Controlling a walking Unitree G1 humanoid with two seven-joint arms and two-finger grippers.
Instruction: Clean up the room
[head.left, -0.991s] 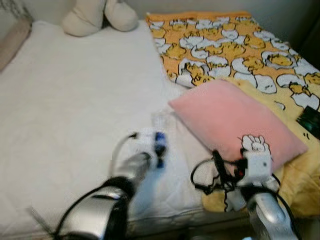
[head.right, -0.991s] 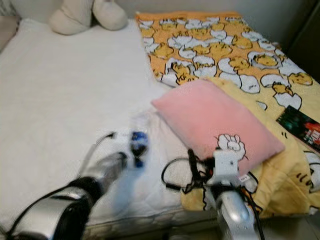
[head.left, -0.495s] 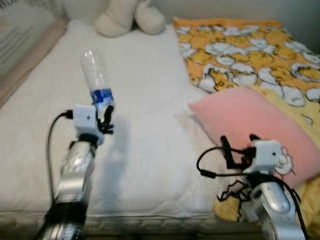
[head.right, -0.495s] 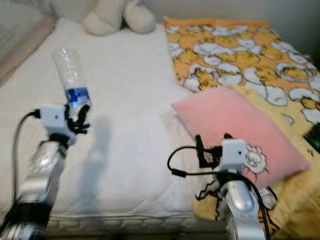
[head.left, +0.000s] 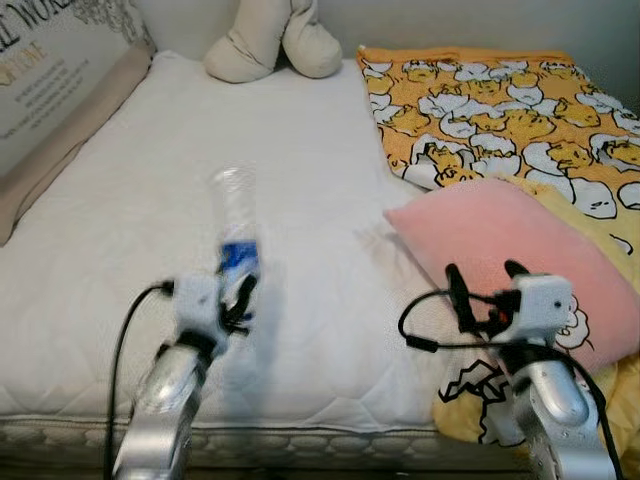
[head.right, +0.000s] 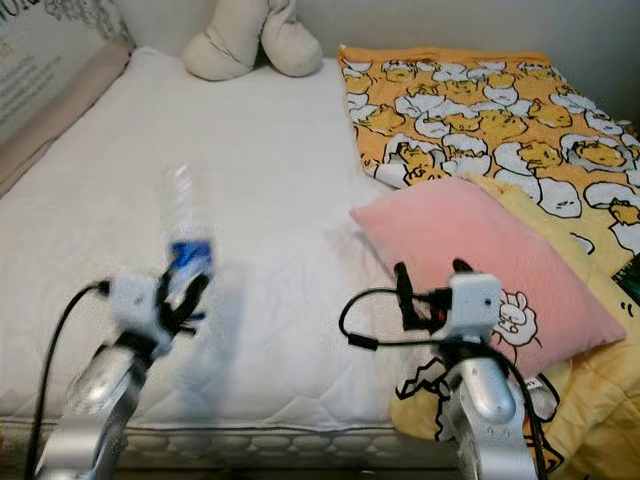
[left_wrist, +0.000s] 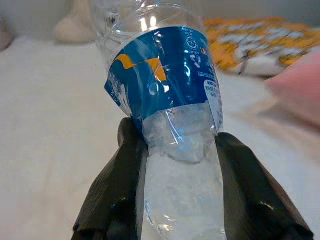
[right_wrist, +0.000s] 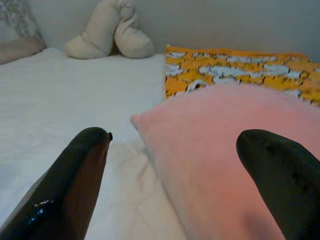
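A clear plastic bottle with a blue label stands upright in my left gripper, which is shut on its lower part above the near side of the white bed. Its black fingers press the crumpled bottle from both sides. My right gripper is open and holds nothing, its fingers spread in front of the pink pillow at the bed's right.
An orange and yellow cartoon blanket covers the bed's right side, under the pillow. A cream plush toy lies at the far end. A printed cushion leans at the far left. The mattress edge runs close below.
The camera has shifted. My left arm has risen and shifted with the bottle still held upright. The right gripper stays open by the pink pillow.
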